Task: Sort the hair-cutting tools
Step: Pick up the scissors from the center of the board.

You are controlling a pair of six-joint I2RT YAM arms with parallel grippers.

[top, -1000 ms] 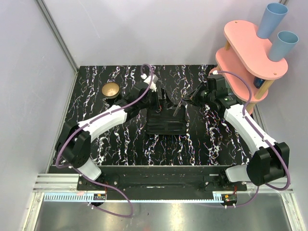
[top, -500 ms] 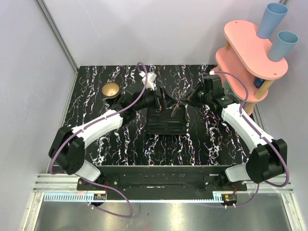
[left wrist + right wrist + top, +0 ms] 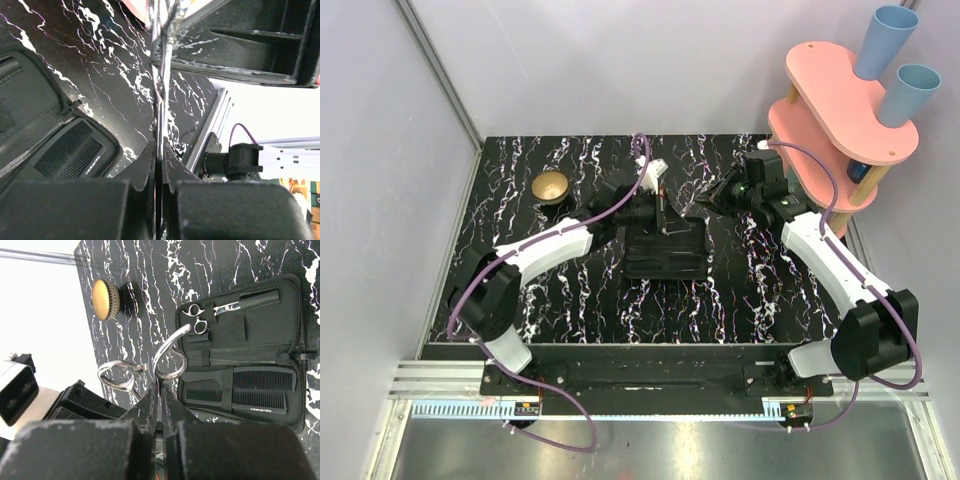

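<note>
One pair of silvery hair-cutting scissors [image 3: 169, 356] hangs in the air over the far edge of the open black case [image 3: 665, 262], and both grippers are on it. My right gripper [image 3: 160, 390] is shut on the shank just below the two finger loops. In the left wrist view the thin blade [image 3: 160, 95] runs up out of my left gripper [image 3: 159, 150], which is shut on it. In the top view the left gripper [image 3: 661, 214] and right gripper [image 3: 713, 200] face each other closely. A second pair of scissors [image 3: 201, 318] lies tucked in the case.
The case [image 3: 260, 347] also holds black combs [image 3: 260, 386]. A small brass bowl [image 3: 552, 186] stands at the far left of the dark marbled table. A pink two-tier shelf [image 3: 840, 100] with blue cups [image 3: 882, 40] stands at the right, behind the right arm.
The left arm has swung right to the scissors held by the right gripper, and its jaws have gone from wide open to shut on the blade. The right gripper has drawn back slightly.
</note>
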